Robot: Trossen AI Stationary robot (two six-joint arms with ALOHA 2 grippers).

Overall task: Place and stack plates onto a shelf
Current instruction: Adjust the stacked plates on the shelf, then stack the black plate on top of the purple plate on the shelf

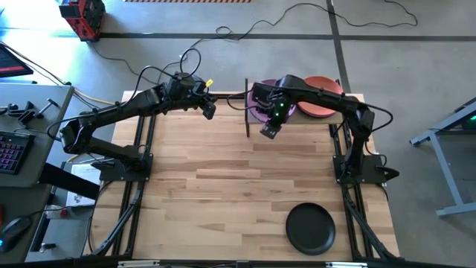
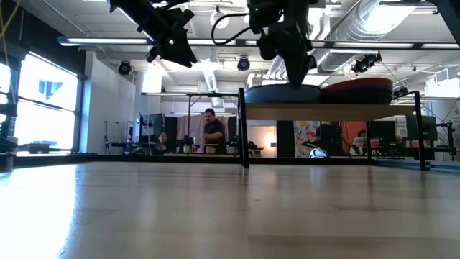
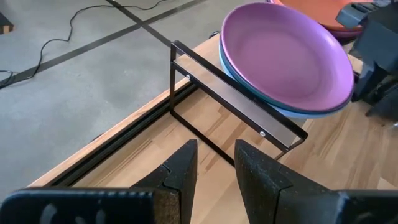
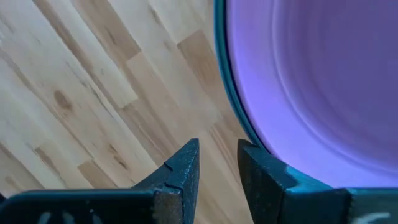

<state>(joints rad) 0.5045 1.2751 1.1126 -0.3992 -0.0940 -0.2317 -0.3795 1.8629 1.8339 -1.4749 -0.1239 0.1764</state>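
I see both end effectors empty, fingers slightly parted: the right end effector point(image 4: 217, 171) just beside the shelf's point(image 3: 236, 106) purple plate point(image 3: 286, 56), the left end effector point(image 3: 214, 165) near the shelf.

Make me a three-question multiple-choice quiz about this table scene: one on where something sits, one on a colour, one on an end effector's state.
1. Where is the black plate?
A. on the shelf
B. on the table, near edge
C. in an end effector

2. What colour is the top plate of the shelf's left stack?
A. purple
B. green
C. white

3. What is the left end effector holding?
A. a plate
B. a cable
C. nothing

Answers: 1 B, the high view shows it lying alone on the table. 2 A, the left wrist view shows purple over pale blue. 3 C, only bare space shows between its fingers.
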